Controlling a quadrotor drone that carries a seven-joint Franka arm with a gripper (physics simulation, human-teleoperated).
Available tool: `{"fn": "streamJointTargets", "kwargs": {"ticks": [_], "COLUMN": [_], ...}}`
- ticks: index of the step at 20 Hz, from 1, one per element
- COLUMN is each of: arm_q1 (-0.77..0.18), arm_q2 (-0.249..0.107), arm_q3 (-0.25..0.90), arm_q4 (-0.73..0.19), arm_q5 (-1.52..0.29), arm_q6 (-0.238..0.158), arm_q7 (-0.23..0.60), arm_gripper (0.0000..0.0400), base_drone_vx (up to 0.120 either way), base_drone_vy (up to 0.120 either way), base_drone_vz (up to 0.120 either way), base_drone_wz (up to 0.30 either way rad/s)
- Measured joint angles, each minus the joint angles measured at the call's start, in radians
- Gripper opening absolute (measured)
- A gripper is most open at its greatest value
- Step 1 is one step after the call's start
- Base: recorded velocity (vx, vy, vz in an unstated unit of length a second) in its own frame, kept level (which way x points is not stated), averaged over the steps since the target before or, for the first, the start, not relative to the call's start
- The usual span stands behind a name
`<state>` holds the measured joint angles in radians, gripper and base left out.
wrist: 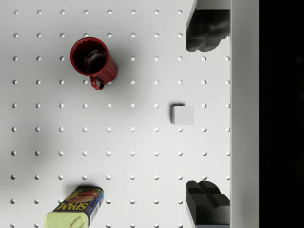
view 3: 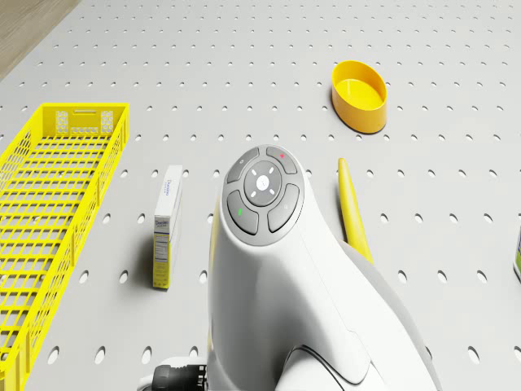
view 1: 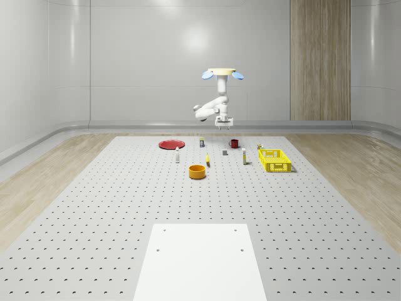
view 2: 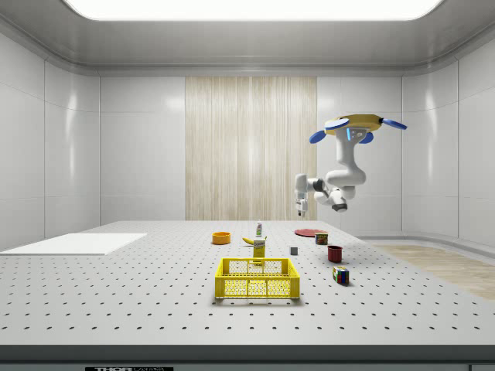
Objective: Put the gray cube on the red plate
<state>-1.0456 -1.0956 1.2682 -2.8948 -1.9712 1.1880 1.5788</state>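
We are hovering high over the far half of the bench, the drone sitting in the upper middle of the whole-scene view and the arm folded beneath it. The pincer is hanging spread wide, nothing between the fingers, and in the wrist view the gray cube is lying just left of the line between them, a touch right of centre.

What could go wrong from here? We are judging the descent as the risk: the cube is sitting a little off the fingers' line, so a straight drop could land a fingertip on its edge and knock it away. The red mug, upper left of the wrist view, and the Spam can, lower left, are standing well apart from it, so clutter looks a lesser worry. Any drift in the hover would widen that offset.

The cube itself is looking small, plain, pale gray, flat-faced and sitting square on the perforated surface. The red plate is waiting left of centre in the whole-scene view, well apart from the cube.
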Motion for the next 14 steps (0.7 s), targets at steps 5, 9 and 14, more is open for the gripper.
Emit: {"fn": "streamJointTargets", "kwargs": {"ticks": [5,9,14], "arm_q1": [-0.014,-0.023,-0.032], "arm_q2": [-0.027,-0.048,-0.073], "arm_q3": [0.011,0.019,0.027], "arm_q4": [0.002,0.003,0.005], "arm_q5": [0.013,0.023,0.037], "arm_q6": [0.021,0.039,0.061], "arm_q7": [0.012,0.02,0.029], "arm_gripper": [0.04,0.04,0.04], "base_drone_vx": [0.12,0.03,0.04], "base_drone_vy": [0.0,0.0,0.0], "base_drone_vz": [-0.12,-0.12,-0.12], "base_drone_wz": [0.0,0.0,0.0]}}
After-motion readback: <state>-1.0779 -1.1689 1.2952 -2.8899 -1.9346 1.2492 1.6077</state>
